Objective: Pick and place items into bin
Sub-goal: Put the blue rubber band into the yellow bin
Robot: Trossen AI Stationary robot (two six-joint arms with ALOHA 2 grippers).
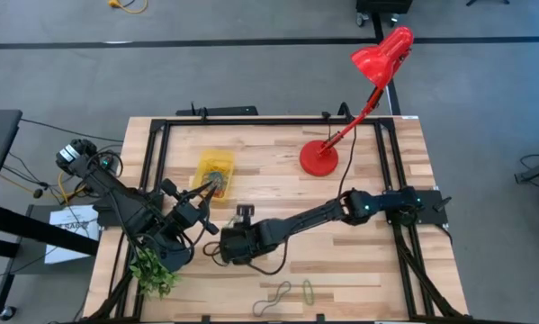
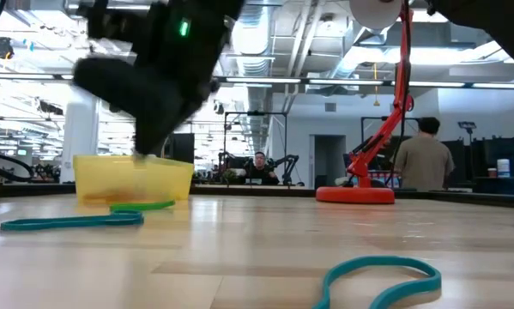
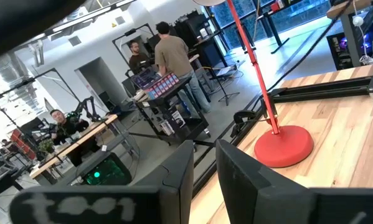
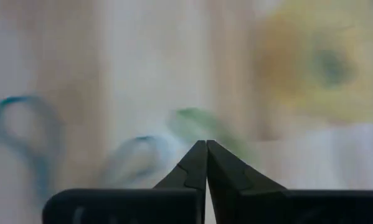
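While the right gripper (image 4: pixel 206 144) has its fingers pressed together near the translucent yellow plastic bin (image 1: pixel 216 171), floppy green rubber loops (image 2: pixel 72 221) (light, limp) lie beside it; apparently nothing pinched.

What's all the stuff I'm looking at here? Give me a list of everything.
table: one, pale wood, under everything
bin: one, yellow, left half of the table
bands: at least three; one green right by the bin, two teal farther from it
lamp: one, red, far right part of the table
plant: one, green, near left corner
people: at least three, in the room beyond the table
left hand: one, dark, open, by the bin
right hand: one, dark, shut, low over the table's middle, near the bands
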